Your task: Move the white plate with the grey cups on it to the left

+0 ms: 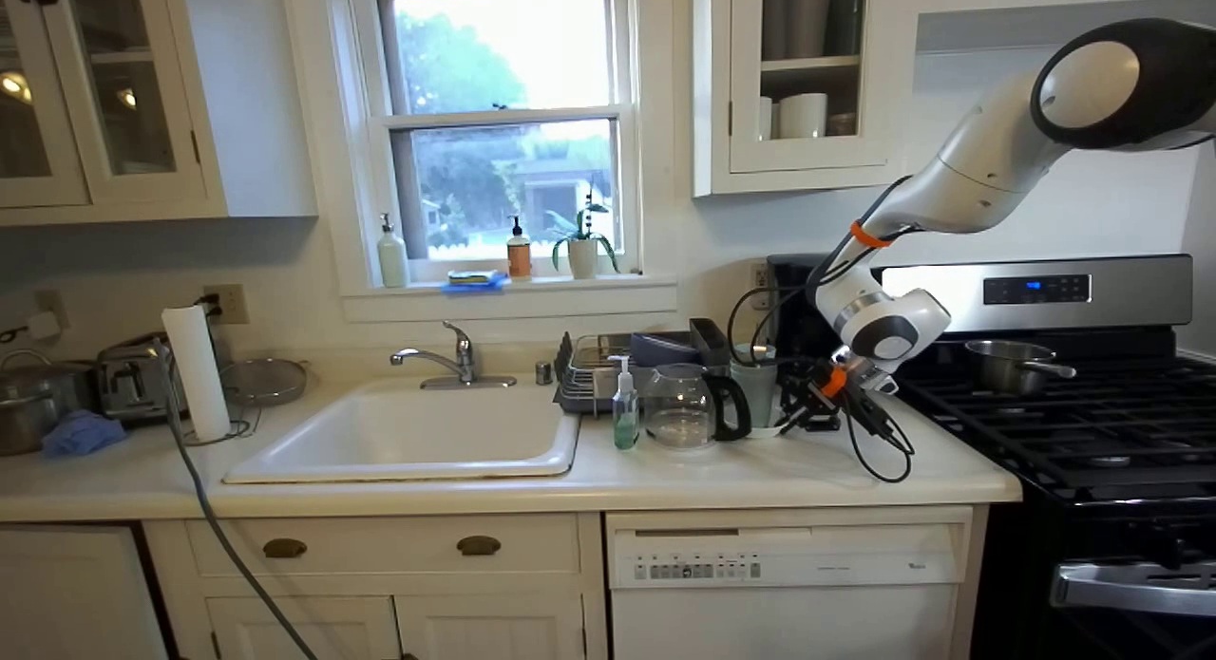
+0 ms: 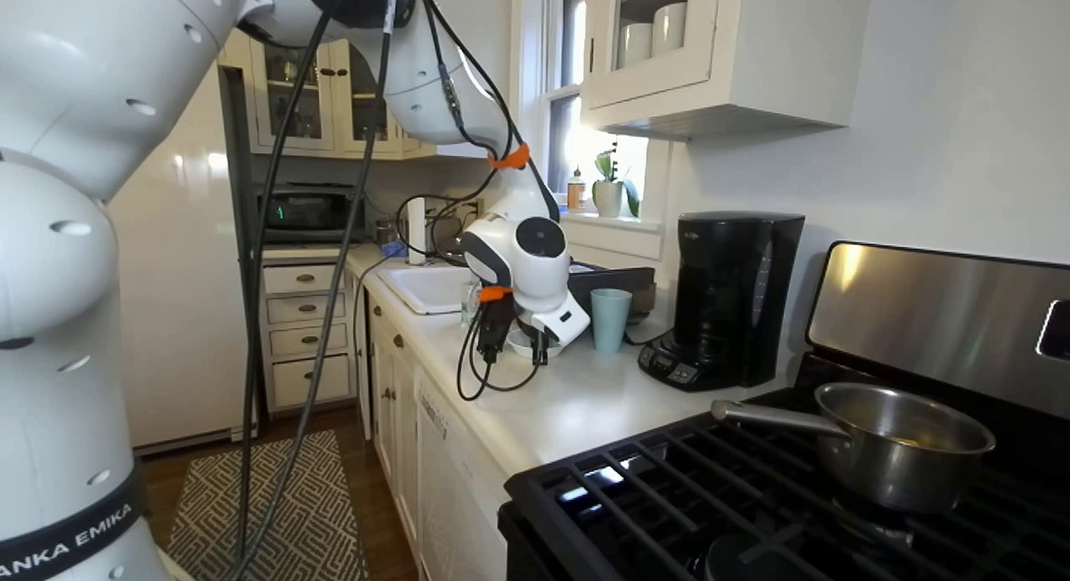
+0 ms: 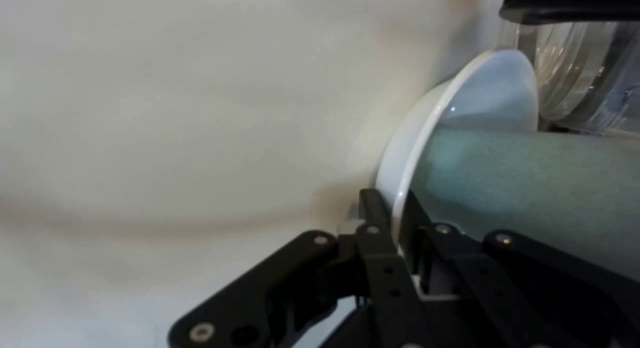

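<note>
End effector (image 3: 394, 213) pinching white plate (image 3: 470, 97), glossy, curved, thin-rimmed

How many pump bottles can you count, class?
3: a pale bottle and an orange bottle on the windowsill; a clear bottle on the counter beside the carafe. More may be hidden.

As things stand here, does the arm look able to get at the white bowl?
Very likely yes: in the wrist view, the fingers straddle the rim of the white bowl, one on each side, and the green cup close by leaves that stretch of rim free.
</note>
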You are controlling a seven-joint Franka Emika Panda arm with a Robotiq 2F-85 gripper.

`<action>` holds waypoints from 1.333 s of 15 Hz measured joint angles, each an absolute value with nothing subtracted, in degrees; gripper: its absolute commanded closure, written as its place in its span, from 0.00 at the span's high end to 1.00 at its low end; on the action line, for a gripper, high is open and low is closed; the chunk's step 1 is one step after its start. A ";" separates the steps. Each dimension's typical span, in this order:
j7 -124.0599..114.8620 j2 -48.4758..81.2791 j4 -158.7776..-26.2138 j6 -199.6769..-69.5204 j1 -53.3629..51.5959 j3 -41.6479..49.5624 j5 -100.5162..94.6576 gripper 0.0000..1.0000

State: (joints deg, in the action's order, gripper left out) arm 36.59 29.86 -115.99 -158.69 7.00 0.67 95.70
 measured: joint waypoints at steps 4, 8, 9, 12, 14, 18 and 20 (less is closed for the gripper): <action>36.59 29.85 -115.26 -159.04 6.77 0.67 95.70 0.71; 36.59 29.46 -115.23 -159.19 6.69 0.68 95.70 0.79; 36.59 29.28 -115.25 -159.19 6.70 0.70 95.70 0.76; 36.59 28.47 -115.31 -159.19 6.87 0.82 95.70 0.55; 36.59 27.84 -115.40 -159.20 7.09 0.94 95.70 0.58; 36.58 27.31 -115.44 -159.19 7.41 1.15 95.70 0.53; 36.59 27.08 -115.62 -159.19 7.41 1.17 95.70 0.47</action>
